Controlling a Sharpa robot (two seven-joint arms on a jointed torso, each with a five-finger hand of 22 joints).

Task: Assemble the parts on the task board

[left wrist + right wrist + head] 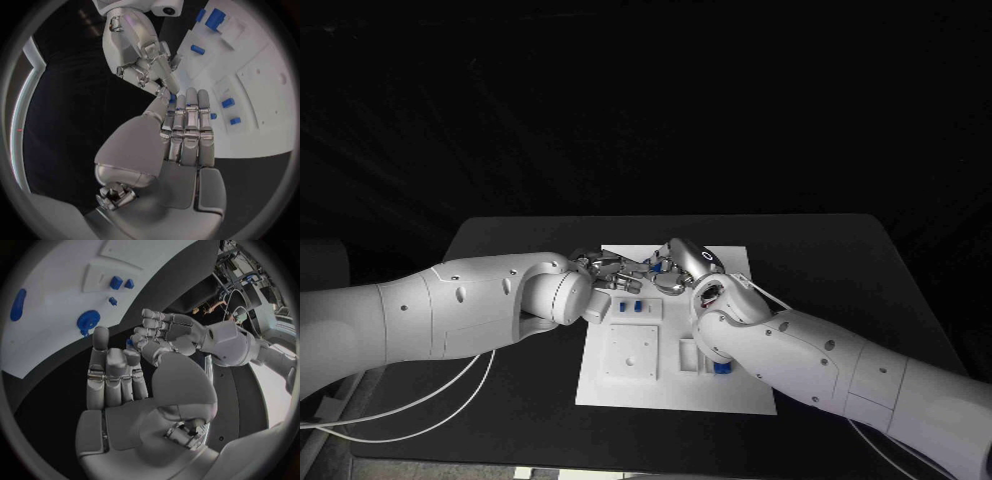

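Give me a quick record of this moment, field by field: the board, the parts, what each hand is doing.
surface: black table
task board: white plate in the middle of the table
parts: small blue parts on the board; a blue gear-like part and a blue oval part also lie on it
left hand: over the board's far end, fingers close to the right hand
right hand: facing the left hand, fingers nearly meeting it
between the hands: a small blue piece at the fingertips; which hand holds it cannot be told

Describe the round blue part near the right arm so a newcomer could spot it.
Start at the white task board in the middle of the black table. Look to its far half, by the right hand: the blue gear-like part sits there. Unlike the small blocky blue pieces mid-board, it is round with a toothed rim.
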